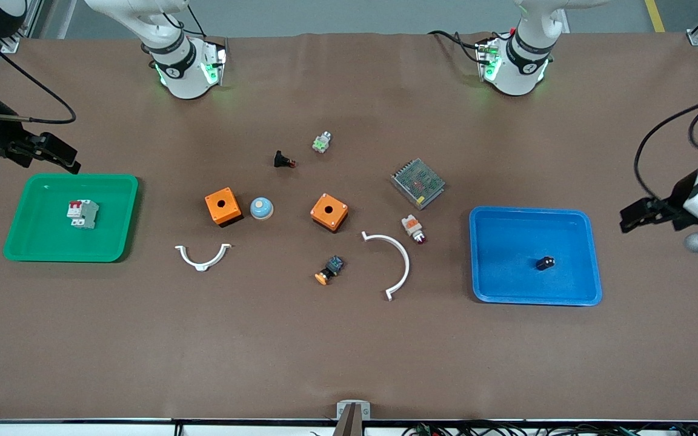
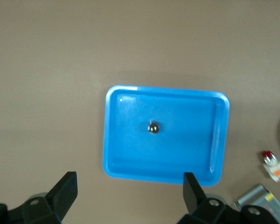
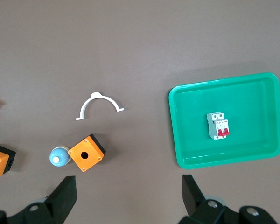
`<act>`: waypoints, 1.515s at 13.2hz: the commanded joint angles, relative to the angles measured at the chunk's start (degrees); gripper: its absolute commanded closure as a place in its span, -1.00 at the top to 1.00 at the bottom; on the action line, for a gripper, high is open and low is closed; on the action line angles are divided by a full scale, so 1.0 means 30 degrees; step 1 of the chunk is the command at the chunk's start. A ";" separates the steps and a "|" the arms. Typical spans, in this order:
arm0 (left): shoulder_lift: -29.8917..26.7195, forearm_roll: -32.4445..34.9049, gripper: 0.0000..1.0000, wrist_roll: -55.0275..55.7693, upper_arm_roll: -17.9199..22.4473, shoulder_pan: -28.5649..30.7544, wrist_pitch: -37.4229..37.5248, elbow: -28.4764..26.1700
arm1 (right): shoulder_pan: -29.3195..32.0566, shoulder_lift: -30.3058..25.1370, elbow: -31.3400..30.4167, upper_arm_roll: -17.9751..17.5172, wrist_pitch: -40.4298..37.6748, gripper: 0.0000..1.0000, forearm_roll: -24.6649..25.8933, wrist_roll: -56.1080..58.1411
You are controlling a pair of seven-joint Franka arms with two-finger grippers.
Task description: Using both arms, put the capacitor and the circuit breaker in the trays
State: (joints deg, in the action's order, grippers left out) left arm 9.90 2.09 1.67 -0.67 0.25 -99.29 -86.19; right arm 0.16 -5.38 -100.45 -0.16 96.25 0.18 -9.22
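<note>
The circuit breaker [image 1: 82, 213], a white-grey block with red levers, lies in the green tray [image 1: 28, 254] at the right arm's end of the table; it also shows in the right wrist view [image 3: 218, 126]. The capacitor [image 1: 545, 263], a tiny black cylinder, lies in the blue tray [image 1: 531, 300] at the left arm's end; it also shows in the left wrist view [image 2: 153, 128]. My right gripper [image 1: 61, 158] is open and empty, up over the table beside the green tray. My left gripper [image 1: 634, 219] is open and empty, up over the table beside the blue tray.
Between the trays lie two orange boxes [image 1: 223, 206] [image 1: 329, 212], a blue dome button [image 1: 261, 208], two white curved clips [image 1: 202, 257] [image 1: 394, 260], a grey power supply [image 1: 418, 183], an indicator lamp [image 1: 413, 228], an orange-capped button [image 1: 329, 270] and a black push-button [image 1: 283, 160].
</note>
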 commanded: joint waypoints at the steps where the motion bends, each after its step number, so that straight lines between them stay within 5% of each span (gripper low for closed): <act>1: -0.1362 0.0008 1.00 -0.0323 -0.0157 0.0004 0.2155 0.0636 | -0.0084 -0.0052 0.0231 0.0052 -0.0090 0.99 -0.0061 -0.0267; 8: -0.3562 -0.1685 1.00 -0.0092 -0.0655 -0.0084 0.4212 -0.0210 | -0.0113 -0.0666 0.0436 -0.0563 0.0758 0.99 0.0874 -0.0238; 20: -0.5235 -0.0410 1.00 0.2196 -0.3117 0.0328 0.4241 -0.1943 | -0.0084 -0.0784 0.0406 -0.0534 -0.0200 0.99 0.0876 -0.0034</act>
State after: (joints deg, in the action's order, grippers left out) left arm -4.02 -1.54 7.95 -9.36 0.76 -86.62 -90.72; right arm 0.11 -6.86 -98.86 -1.73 97.76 1.58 -9.20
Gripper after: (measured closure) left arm 0.000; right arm 0.000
